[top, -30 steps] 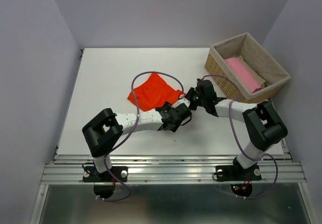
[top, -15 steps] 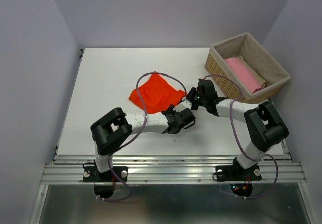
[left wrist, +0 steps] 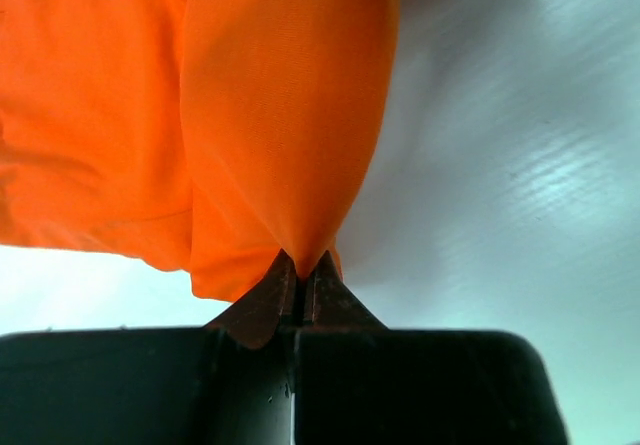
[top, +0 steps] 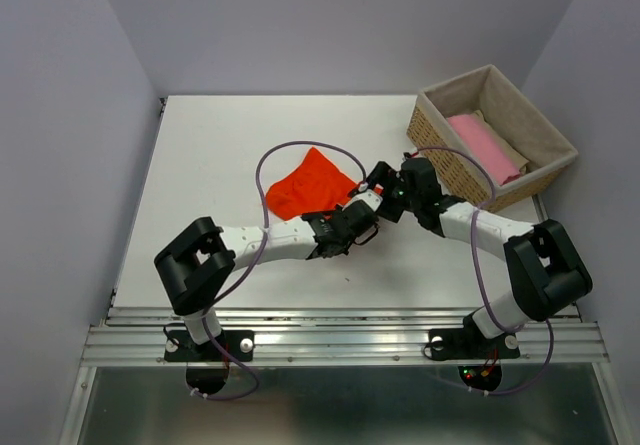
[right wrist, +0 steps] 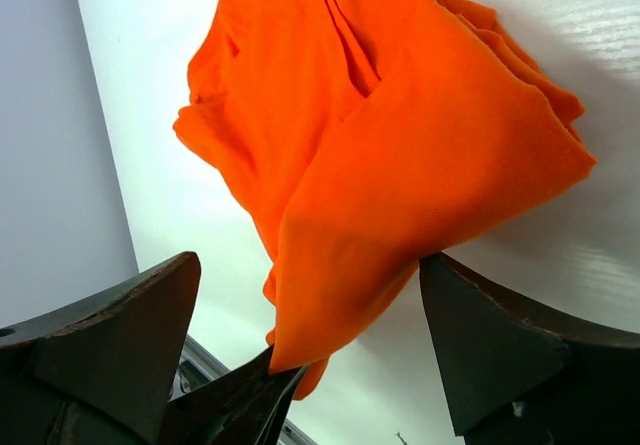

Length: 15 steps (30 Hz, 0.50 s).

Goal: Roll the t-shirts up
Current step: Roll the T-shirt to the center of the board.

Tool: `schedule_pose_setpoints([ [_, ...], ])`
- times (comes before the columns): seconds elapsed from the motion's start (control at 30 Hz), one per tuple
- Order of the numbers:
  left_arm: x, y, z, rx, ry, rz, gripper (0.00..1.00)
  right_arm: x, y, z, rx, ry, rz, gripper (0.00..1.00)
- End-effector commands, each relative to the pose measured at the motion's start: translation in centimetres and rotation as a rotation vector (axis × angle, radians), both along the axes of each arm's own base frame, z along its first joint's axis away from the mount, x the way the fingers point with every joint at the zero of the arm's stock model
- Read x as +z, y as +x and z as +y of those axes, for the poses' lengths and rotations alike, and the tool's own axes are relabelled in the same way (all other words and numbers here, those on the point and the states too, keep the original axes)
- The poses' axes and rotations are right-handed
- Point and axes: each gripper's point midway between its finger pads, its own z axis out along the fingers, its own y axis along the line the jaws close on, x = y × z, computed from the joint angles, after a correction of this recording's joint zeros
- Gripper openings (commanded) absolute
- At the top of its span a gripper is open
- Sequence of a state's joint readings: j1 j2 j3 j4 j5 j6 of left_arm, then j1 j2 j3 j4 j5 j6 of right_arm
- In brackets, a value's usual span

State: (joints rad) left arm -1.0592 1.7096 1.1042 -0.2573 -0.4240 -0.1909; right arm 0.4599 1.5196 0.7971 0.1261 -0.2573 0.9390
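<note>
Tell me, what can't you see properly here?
- Top view: near corner of the bright orange-red cloth t-shirt, hidden under the left pincer and right pincer.
- Top view: the beige cloth shirt in the woven wicker basket, mostly hidden by the pink cloth shirt.
- Left wrist view: t-shirt's top, cut by the frame edge.

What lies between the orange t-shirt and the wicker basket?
In the top view, the right gripper sits there, open at the edge of the orange t-shirt. The rest is bare white table up to the wicker basket.

Even, bright overhead light; soft shadows; wrist views blurred close up, glare on table [left wrist: 520, 165].
</note>
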Motion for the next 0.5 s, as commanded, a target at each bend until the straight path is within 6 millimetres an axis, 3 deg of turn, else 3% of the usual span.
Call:
schedule_pose_setpoints([
  [0.0, 0.5, -1.2, -0.3, -0.056, -0.082, 0.060, 0.00, 0.9, -0.5, -0.6, -0.036, -0.003, -0.016, 0.97],
  [0.47, -0.6, -1.3, -0.5, -0.053, -0.112, 0.110, 0.00, -1.7, -2.1, -2.5, -0.140, -0.017, 0.069, 1.00],
])
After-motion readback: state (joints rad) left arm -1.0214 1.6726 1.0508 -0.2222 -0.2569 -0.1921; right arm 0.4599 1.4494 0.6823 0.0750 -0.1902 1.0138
